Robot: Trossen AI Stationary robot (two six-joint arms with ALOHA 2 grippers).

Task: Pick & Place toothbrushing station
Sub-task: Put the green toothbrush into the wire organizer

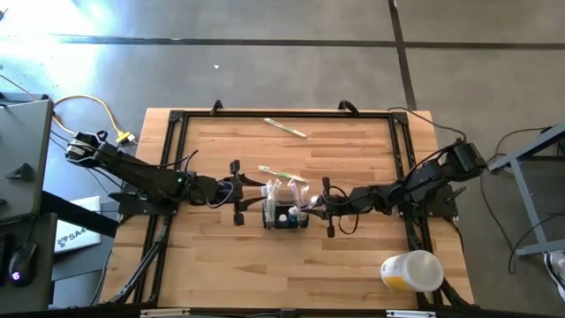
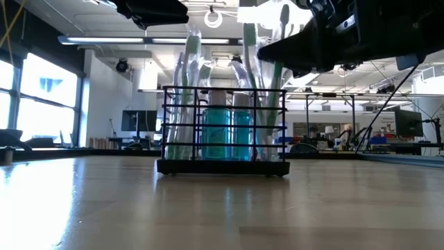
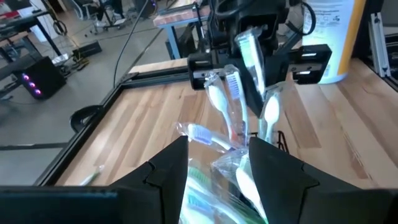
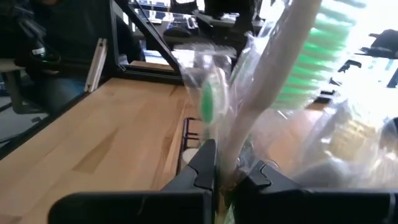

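Wooden table (image 1: 353, 247) carried the toothbrushing station (image 1: 285, 210) mid-surface: light, rigid wire. My right gripper (image 4: 231, 172) pinched a wrapped toothbrush (image 4: 261, 106); my left gripper (image 3: 219, 169) spread open. I judged its rim the better hold.

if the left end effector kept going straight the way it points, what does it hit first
Probably the wrapped toothbrushes standing in the toothbrushing station, right ahead of the left end effector. The right end effector sits beyond them; depth is unclear.

White-and-yellow cup (image 1: 411, 271), loose toothbrush (image 1: 286, 128)
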